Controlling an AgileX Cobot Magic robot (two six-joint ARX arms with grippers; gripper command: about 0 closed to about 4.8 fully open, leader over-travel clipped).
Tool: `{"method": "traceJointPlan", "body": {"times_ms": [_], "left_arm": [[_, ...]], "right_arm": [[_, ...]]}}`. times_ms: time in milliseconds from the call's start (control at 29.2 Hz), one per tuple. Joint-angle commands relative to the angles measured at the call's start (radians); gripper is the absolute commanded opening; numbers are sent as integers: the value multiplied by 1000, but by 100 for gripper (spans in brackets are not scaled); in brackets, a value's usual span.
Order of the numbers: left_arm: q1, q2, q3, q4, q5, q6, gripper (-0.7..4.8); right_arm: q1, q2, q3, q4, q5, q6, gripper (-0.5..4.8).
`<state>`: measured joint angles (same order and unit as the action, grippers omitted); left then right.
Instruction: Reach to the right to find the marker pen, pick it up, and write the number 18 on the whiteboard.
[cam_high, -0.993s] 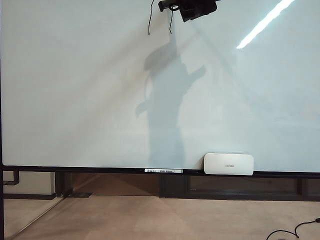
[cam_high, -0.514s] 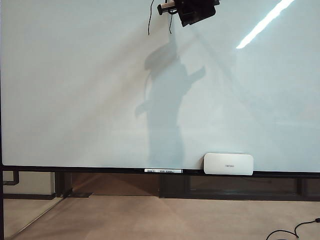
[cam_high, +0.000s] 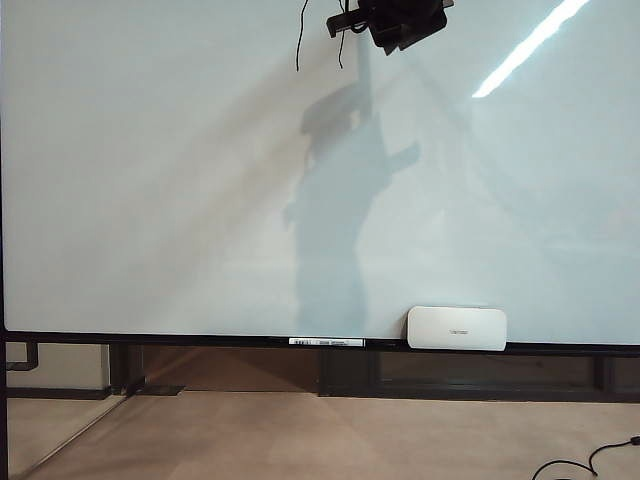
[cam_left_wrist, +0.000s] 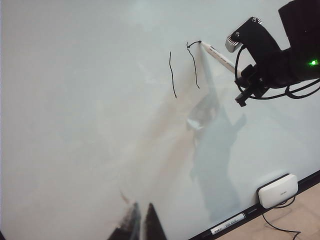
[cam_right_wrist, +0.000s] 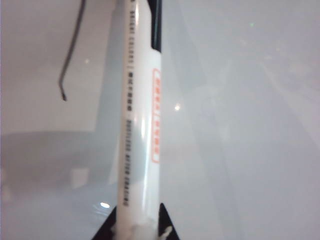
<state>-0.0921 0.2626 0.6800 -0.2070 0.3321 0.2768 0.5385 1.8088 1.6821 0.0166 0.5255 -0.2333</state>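
The whiteboard fills the exterior view. Near its top edge my right gripper is shut on the marker pen, a white barrel with an orange label. The left wrist view shows that pen with its tip against the board, at the top hook of a short black stroke. A longer vertical stroke stands just beside it. In its own wrist view my right gripper clamps the barrel. My left gripper hangs back from the board, fingertips together and nothing between them.
A white rounded eraser rests on the board's black ledge. A white barcode sticker is stuck on the ledge left of it. A black cable lies on the floor at the lower right.
My right gripper has shifted a little to the right along the top of the board and turned the pen. Its shadow on the board has moved right with it.
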Motion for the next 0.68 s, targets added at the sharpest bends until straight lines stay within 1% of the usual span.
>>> {"method": "traceJointPlan", "body": {"times_ms": [34,205,479,685], "left_arm": [[0,0,5,6,2,4,21],[0,0,5,7,2,5,21],[0,0,5,7,2,5,21],[-1,0,5,8,2,5,21]], "right_arm": [[-1,-13,6,-2,39,13,-4],[-1,-18,6,-12,57,25,-4],[-1,-18,6,-32,56,25,-4],[-12,-17,5,-83,32,57,-4]]}}
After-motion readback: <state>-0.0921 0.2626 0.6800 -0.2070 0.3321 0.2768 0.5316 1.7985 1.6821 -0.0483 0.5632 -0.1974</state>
